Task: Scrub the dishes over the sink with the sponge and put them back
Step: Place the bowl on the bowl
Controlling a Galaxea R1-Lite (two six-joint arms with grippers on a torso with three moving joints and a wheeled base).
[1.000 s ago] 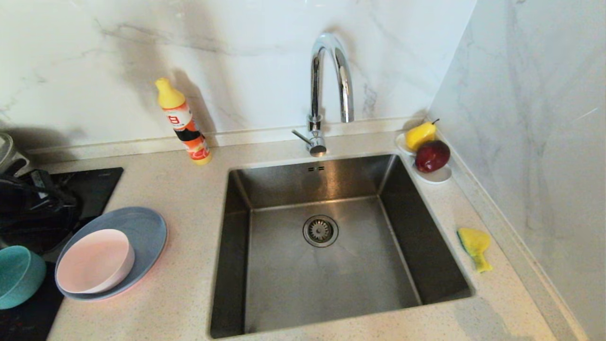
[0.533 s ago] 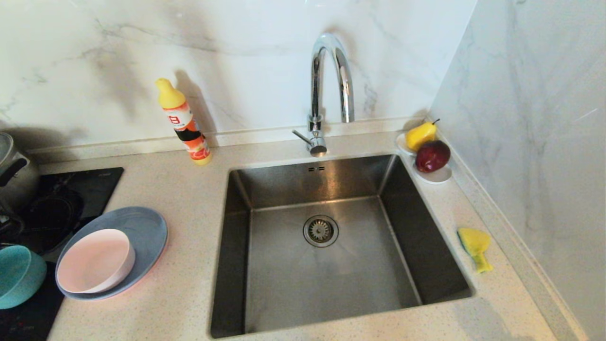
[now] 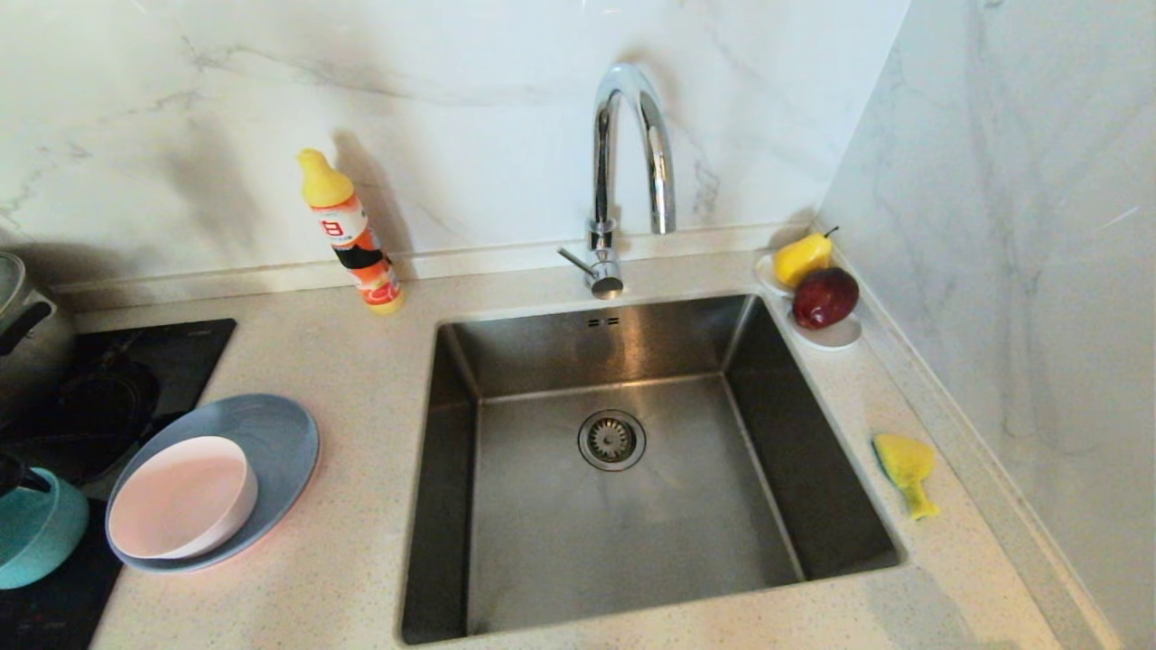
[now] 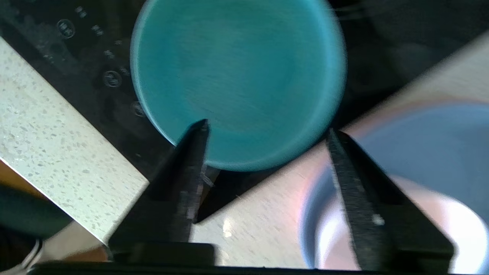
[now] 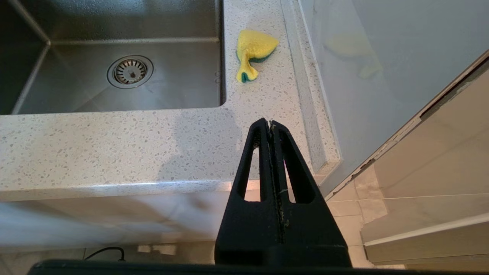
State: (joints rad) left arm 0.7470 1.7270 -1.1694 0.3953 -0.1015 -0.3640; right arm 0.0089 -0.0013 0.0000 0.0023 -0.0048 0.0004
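Observation:
The teal bowl sits on the black hob at the far left. Beside it the pale pink bowl rests in the blue-grey plate, with a salmon-pink rim showing under that plate. My left gripper hovers open above the teal bowl's near edge and holds nothing; only a dark tip of it shows in the head view. The yellow sponge lies on the counter right of the steel sink. My right gripper is shut and empty, parked off the counter's front edge.
An orange detergent bottle and the faucet stand behind the sink. A white dish with a pear and an apple sits at the sink's back right corner. A pot stands on the hob. Marble wall close on the right.
The left arm, a dark mass over the hob a second ago, has slid out past the left edge, uncovering the pot. Only a fingertip now shows above the teal bowl. The dishes stay put.

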